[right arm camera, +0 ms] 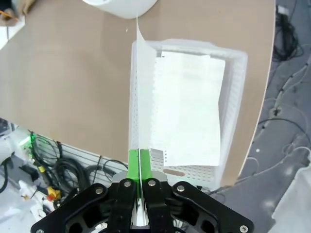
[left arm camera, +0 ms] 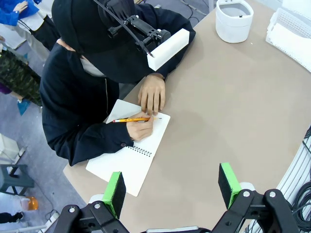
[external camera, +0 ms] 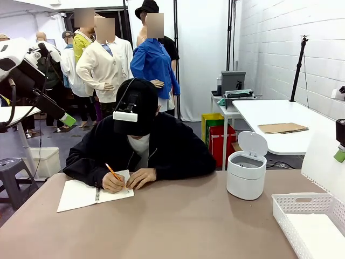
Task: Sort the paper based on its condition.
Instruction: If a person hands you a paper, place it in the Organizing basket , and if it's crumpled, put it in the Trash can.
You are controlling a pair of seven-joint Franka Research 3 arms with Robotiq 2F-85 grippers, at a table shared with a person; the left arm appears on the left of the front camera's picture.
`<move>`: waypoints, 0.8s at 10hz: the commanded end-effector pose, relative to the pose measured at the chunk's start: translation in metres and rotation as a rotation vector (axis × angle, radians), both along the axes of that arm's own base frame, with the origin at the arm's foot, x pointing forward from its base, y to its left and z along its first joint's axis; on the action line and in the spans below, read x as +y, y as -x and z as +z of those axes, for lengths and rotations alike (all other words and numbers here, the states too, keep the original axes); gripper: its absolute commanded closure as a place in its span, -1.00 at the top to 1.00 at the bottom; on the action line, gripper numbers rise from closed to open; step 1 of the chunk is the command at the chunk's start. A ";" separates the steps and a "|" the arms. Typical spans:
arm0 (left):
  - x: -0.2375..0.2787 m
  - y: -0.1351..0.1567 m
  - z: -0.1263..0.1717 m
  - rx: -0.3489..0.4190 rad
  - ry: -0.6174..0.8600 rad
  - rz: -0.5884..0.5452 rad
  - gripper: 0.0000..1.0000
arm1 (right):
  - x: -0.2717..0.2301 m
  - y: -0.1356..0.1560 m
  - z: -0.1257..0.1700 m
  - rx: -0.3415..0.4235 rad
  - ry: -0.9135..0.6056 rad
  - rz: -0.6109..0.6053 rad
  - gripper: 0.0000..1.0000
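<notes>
Your right pincer (right arm camera: pixel 139 160) is clamped on a sheet of paper (right arm camera: pixel 137 87), green pads pressed together with the sheet standing edge-on between them and rising straight up over the white basket (right arm camera: pixel 233 97). In the front view that held sheet (external camera: pixel 323 156) hangs at the right edge of the picture, above the basket (external camera: pixel 302 208) on the counter (external camera: pixel 178 221). A second sheet (right arm camera: pixel 192 107) lies flat inside the basket, its ragged perforated edge toward the left wall.

Your left pincer (left arm camera: pixel 172 187) hangs above the counter's near side with its pads wide apart and nothing between them; in the front view it sits high at the left (external camera: pixel 67 120).

Across the counter a person in a dark top leans over an open spiral notebook (external camera: pixel 81 195). One hand (left arm camera: pixel 140 128) holds an orange pencil (left arm camera: pixel 130 120) on the page, the other hand (left arm camera: pixel 152 93) rests flat just beside it.

A small white bin (external camera: pixel 246 175) with its lid tipped up stands near the basket. You cannot quite tell from the wrist view whether the held sheet's lower edge touches the basket wall.
</notes>
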State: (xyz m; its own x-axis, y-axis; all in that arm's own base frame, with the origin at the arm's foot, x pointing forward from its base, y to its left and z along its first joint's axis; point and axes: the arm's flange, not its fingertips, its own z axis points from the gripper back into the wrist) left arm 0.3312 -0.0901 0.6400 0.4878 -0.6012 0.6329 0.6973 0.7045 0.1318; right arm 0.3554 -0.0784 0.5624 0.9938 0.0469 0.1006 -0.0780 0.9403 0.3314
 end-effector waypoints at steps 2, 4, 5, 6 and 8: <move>0.000 0.001 -0.001 0.003 -0.009 0.007 1.00 | 0.000 -0.006 0.001 -0.028 0.002 -0.010 -1.00; 0.000 0.001 -0.001 0.003 -0.009 0.007 1.00 | 0.000 0.005 -0.001 0.025 -0.050 0.009 -1.00; 0.000 0.001 -0.001 0.003 -0.009 0.007 1.00 | -0.004 0.027 0.000 0.010 -0.070 -0.010 -1.00; 0.000 0.001 -0.001 0.003 -0.009 0.007 1.00 | -0.005 0.046 -0.005 0.007 -0.087 -0.025 -1.00; 0.000 0.001 -0.001 0.003 -0.009 0.007 1.00 | -0.003 0.074 -0.020 0.007 -0.097 -0.037 -1.00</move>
State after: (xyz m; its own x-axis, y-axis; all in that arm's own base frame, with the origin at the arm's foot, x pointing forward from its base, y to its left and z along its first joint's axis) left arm 0.3312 -0.0902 0.6400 0.4879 -0.6014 0.6327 0.6974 0.7045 0.1318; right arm 0.2989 -0.0865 0.5553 0.9955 0.0248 0.0914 -0.0597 0.9136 0.4023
